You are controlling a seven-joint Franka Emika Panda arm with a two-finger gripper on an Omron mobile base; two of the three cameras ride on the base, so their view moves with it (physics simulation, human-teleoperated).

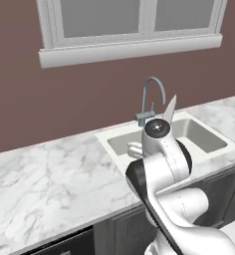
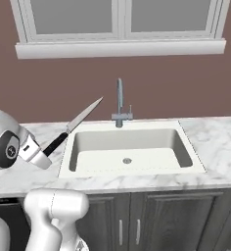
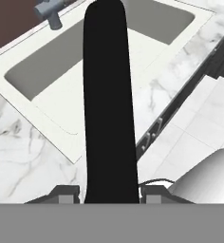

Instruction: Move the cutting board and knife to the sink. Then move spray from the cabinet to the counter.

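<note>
One knife (image 2: 78, 123) is up in the air, held by its black handle in the gripper (image 2: 45, 153), whose fingers (image 3: 66, 193) are clamped on either side of the handle's base. From the right base view the silver blade slants up and to the right, its tip standing out against the brown wall, above the counter (image 2: 220, 142) just left of the sink (image 2: 132, 169). From the left base view just the pale blade (image 1: 169, 110) pokes up behind the arm's wrist, close beside the faucet (image 1: 150, 99). Looking along the hand, the handle (image 3: 109, 104) runs as a broad black bar straight up the middle, over the sink's rim.

The sink is a pale rectangular basin set in white marble with grey veining; its drain (image 2: 127, 161) sits mid-floor and I see nothing lying in the basin. The grey faucet stands at the back edge, against the wall. Above it is a white-framed window (image 2: 120, 22) with a deep sill. Below the counter are dark cabinet doors (image 2: 151, 220) with short silver handles, and pale floor tiles (image 3: 199, 128) show in the hand view.
</note>
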